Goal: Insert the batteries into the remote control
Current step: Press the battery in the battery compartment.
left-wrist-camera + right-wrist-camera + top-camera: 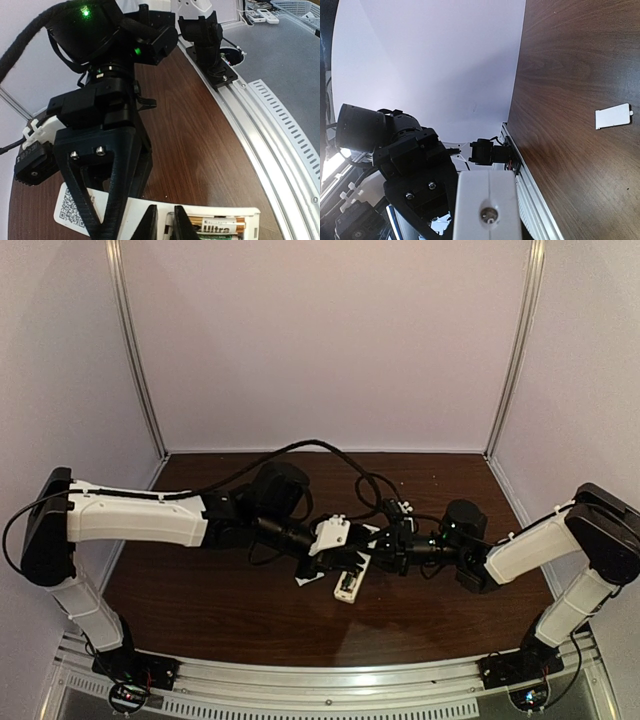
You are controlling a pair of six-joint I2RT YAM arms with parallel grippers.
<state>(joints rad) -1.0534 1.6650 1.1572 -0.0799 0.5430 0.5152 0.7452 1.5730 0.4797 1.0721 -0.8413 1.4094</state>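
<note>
Battery [218, 228] sat in remote control [132, 216] bay, just beside left gripper [166, 227], tips nearly together, grip unclear. Right gripper [105, 215] clamped remote control. Second cell unconfirmed; cover [614, 116] still off.

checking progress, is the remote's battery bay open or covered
Open: a battery shows inside the remote control, and the cover lies apart on the table.

i see both arms stretched inward, left gripper [166, 226] jaws a slit apart, right gripper [384, 554] clamped.
</note>
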